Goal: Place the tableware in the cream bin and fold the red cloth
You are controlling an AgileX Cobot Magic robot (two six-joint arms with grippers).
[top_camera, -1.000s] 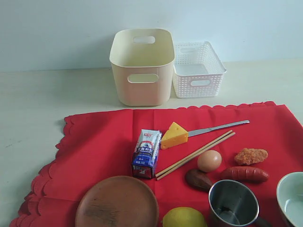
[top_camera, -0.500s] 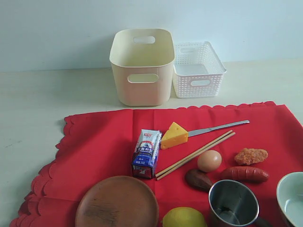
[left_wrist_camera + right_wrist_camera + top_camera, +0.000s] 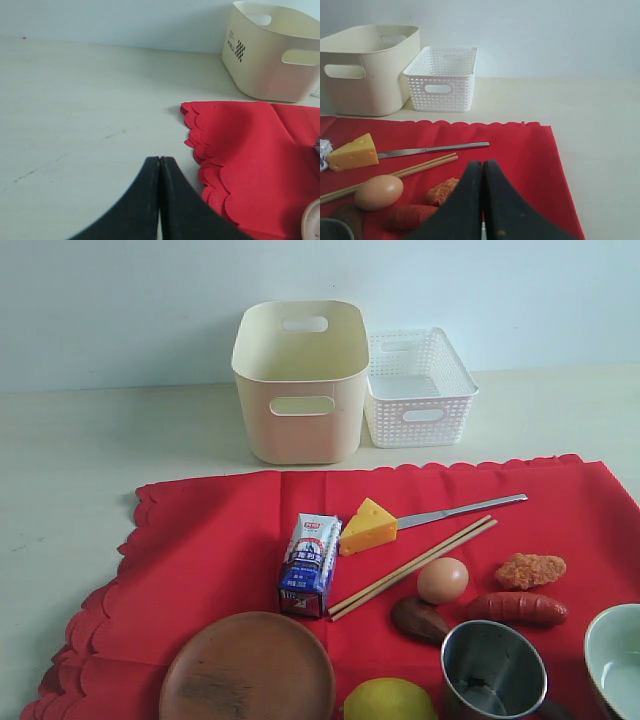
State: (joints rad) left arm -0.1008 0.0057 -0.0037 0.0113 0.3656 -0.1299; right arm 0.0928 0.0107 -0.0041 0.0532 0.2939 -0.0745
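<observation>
The red cloth (image 3: 220, 540) lies flat on the table with the tableware on it. Along its near edge are the wooden plate (image 3: 247, 670), steel cup (image 3: 493, 670) and pale bowl (image 3: 615, 655). The knife (image 3: 460, 510), chopsticks (image 3: 415, 565) and dark spoon (image 3: 418, 620) lie mid-cloth. Behind the cloth stands the cream bin (image 3: 300, 380). Neither gripper shows in the exterior view. My left gripper (image 3: 159, 159) is shut and empty over bare table beside the cloth's scalloped edge (image 3: 200, 150). My right gripper (image 3: 483, 162) is shut and empty above the cloth, near the pale bowl.
A white lattice basket (image 3: 418, 385) stands right of the bin. A milk carton (image 3: 310, 565), cheese (image 3: 367, 527), egg (image 3: 442, 580), nugget (image 3: 530, 570), sausage (image 3: 517, 608) and lemon (image 3: 388, 702) lie among the tableware.
</observation>
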